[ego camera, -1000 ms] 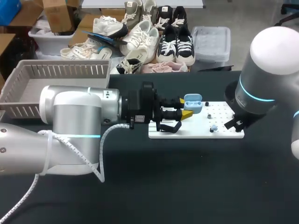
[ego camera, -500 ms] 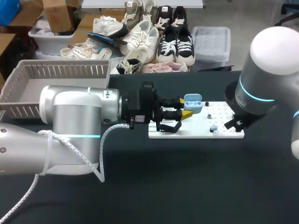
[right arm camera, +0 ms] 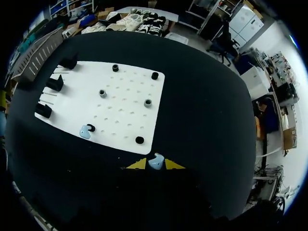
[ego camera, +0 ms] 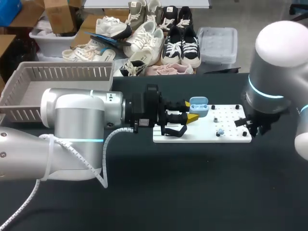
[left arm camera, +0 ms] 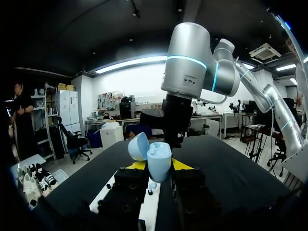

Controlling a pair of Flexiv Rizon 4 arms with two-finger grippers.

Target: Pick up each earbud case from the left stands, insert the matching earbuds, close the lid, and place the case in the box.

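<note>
A light blue earbud case (ego camera: 198, 106) with its lid up is held over the back edge of the white pegboard (ego camera: 202, 134). My left gripper (ego camera: 192, 110) is shut on it, one finger on each side. In the left wrist view the case (left arm camera: 159, 163) stands between the yellow tips and its round lid (left arm camera: 138, 146) tilts back. My right gripper (right arm camera: 155, 165) is shut on a small light blue earbud (right arm camera: 156, 161) just off the board's right end. A second blue earbud (right arm camera: 85, 131) lies on the board (right arm camera: 122, 86) beside a black peg; the head view shows this earbud (ego camera: 220, 131) too.
Three black stands (right arm camera: 54, 83) line one side of the board, and several black pegs (right arm camera: 147, 102) dot the rest. A grey slatted basket (ego camera: 29, 113) sits at the table's far left. My right arm (ego camera: 269, 91) stands over the board's right end.
My right arm's wrist has shifted slightly to the right at the board's right end. The left arm and the case have not moved.
</note>
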